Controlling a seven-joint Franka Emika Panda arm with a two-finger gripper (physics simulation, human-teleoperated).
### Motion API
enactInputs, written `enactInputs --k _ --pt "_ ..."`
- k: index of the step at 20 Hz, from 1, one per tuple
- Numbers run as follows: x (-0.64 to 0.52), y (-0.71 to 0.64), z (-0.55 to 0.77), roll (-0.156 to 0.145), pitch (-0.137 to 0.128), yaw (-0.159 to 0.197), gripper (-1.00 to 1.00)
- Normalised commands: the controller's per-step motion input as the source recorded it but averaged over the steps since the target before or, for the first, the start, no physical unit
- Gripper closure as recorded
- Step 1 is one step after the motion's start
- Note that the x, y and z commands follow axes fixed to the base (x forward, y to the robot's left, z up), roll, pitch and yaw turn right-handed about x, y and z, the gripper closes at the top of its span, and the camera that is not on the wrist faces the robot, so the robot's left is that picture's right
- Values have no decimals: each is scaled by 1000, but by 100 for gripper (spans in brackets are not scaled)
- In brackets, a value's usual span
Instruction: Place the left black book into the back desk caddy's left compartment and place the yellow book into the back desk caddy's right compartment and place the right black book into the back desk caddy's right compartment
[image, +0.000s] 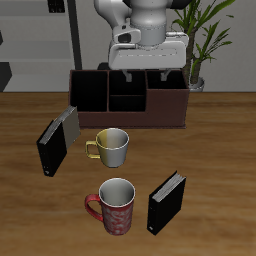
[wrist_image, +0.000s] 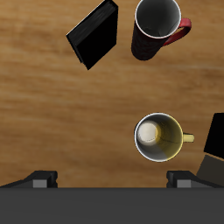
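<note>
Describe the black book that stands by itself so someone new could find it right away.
Start at the long brown caddy at the back of the table, then come forward to the red mug near the front edge. The black book stands beside it, alone; the other black book leans against the yellow one.

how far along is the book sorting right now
Nothing done: the long reddish-brown desk caddy shows no books in its black-lined sections. Nothing in hand: the claw hangs open above it. Left to do: the thin left black book and right black book both stand on the table; so does the yellow book.
</note>
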Motion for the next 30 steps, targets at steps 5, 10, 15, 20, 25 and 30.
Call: enactInputs --k 5,10,15,20,25,30 --pt "349 232 21 2 9 75 -100" --pt "319 200 20 24 5 2 -100" --pt "552 217 -17 27 16 12 -100" --pt "523 124 12 0 -26 20 -100" --pt "409 102 -14 -25 5 -70 -100" --pt "419 54 -32 -7 3 -42 -100"
